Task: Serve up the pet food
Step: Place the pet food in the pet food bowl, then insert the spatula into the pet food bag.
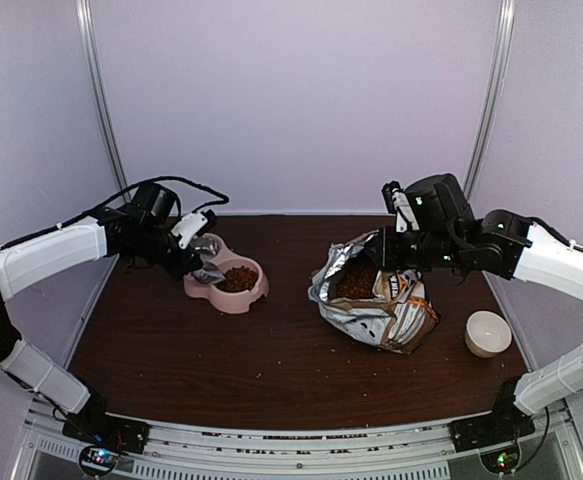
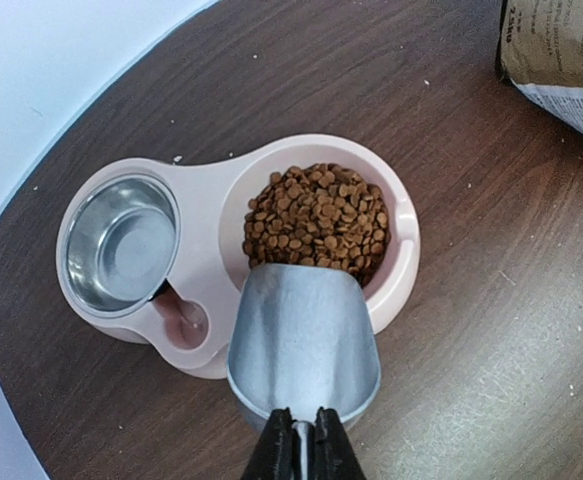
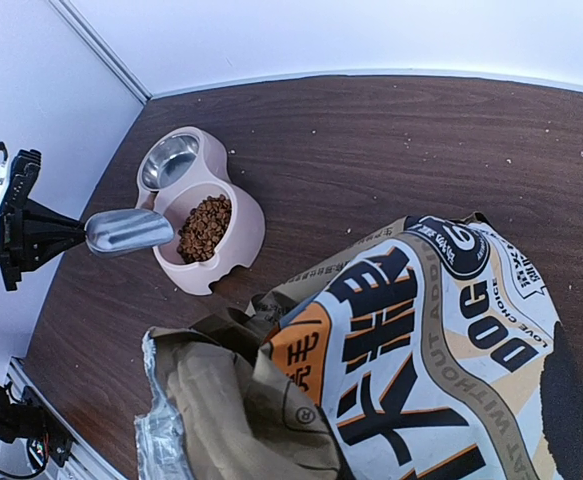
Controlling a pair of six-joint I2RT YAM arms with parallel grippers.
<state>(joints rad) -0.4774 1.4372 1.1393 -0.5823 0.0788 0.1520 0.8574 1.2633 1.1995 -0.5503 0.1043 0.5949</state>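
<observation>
The left pincer is closed tight on the handle of the metal scoop. The scoop's mouth tips over the right basin of the pink feeder, far left on the table. The pet food is heaped in that basin, and more lies inside the open bag, right of centre. The right pincer is shut at the bag's far rim, apparently pinching it, though its fingers are hidden. The kibble is likely light, dry and loose, rolling and scattering, so no pinch holds it. It wants the stiff scoop, gripped by the handle and kept level. The bag looks floppy, best held by its rim.
</observation>
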